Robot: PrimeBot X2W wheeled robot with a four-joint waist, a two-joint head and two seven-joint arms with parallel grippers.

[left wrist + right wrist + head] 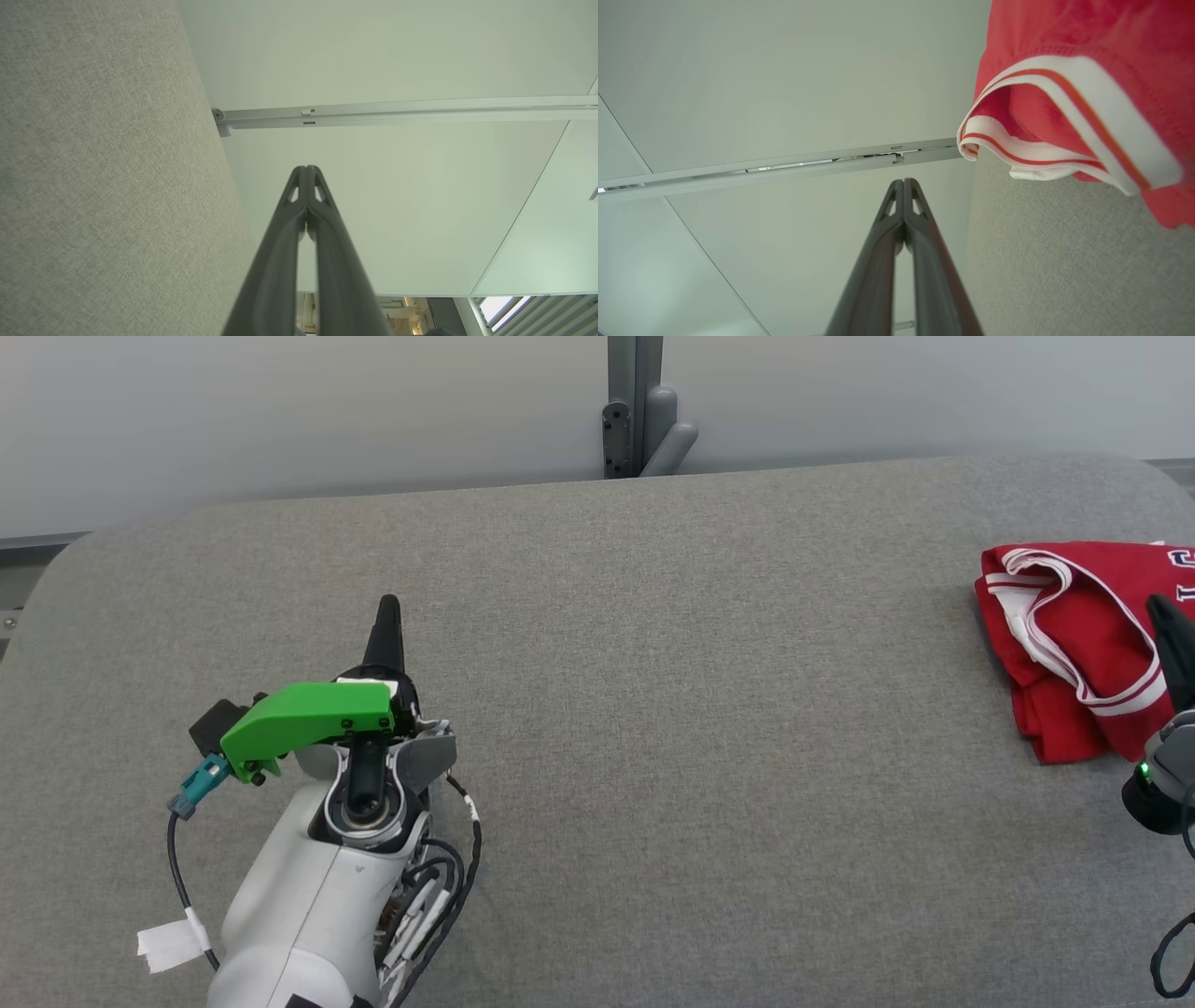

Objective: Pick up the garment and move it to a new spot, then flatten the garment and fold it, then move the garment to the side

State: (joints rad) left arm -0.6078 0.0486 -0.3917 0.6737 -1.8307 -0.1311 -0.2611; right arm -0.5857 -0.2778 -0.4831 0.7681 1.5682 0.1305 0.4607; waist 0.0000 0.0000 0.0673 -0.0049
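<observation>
You have the garment (1060, 644) at the far right of the worktop (653, 728), a red jersey of thin, smooth knit folded into a rumpled, roughly rectangular bundle whose right part the head view's edge cuts off. So you cannot tell its full long axis, though the part you see runs from the far left corner towards the near right. Its open, white-banded edge, ribbed with a thin red stripe, faces left and curls up in a loop, and a scrap of dark lettering shows at the far right corner. The worktop is covered in grey woven fabric with a fine flecked grain and rounded far corners, set against a plain pale wall (280, 420) with a grey metal post (635, 401). Your right hand (1167, 616) has its dark tapered fingers pressed together on nothing, the tips over the bundle's right part; whether they touch the cloth you cannot tell. Your left hand (387, 616) is well apart at the near left, pressed together and empty too, pointing to the wall, with a glossy green plastic cover (308, 719) on its wrist.
</observation>
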